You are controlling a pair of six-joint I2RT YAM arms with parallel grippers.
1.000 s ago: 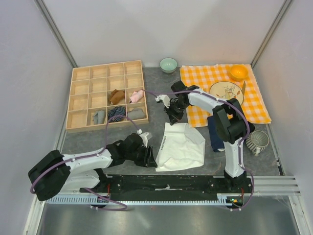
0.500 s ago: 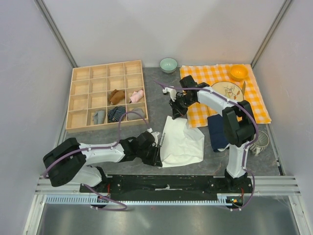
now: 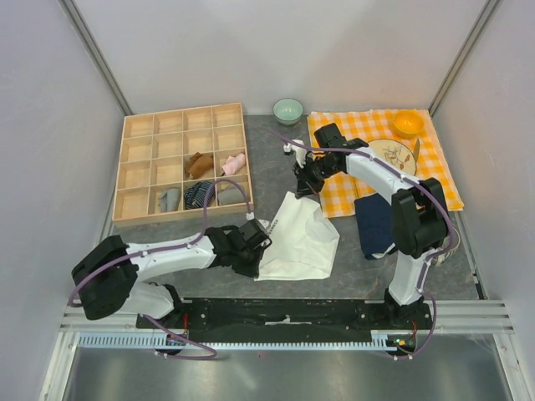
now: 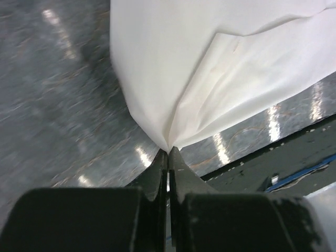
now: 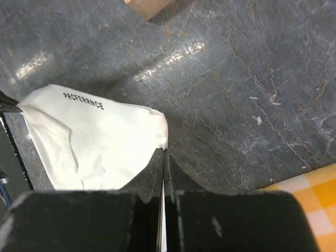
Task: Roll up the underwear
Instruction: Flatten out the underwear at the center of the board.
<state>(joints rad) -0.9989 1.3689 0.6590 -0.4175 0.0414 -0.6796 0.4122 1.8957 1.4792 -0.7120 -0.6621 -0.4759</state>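
Navy cloth (image 3: 373,224) partly behind right arm (image 3: 415,219); white underwear (image 4: 173,52) beyond left wrist view's top edge

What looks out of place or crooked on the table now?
Only the white underwear: it sits crooked and creased on the table, pulled diagonally between the left gripper, shut on its near corner, and the right gripper, shut on its far corner. Nothing looks spilled or torn.

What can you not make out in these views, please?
Left wrist view: most of the white underwear is cut off by the top edge.
Right wrist view: the wooden tray shows only a corner at the top edge.
Top view: the right arm covers part of the navy cloth and the plate.
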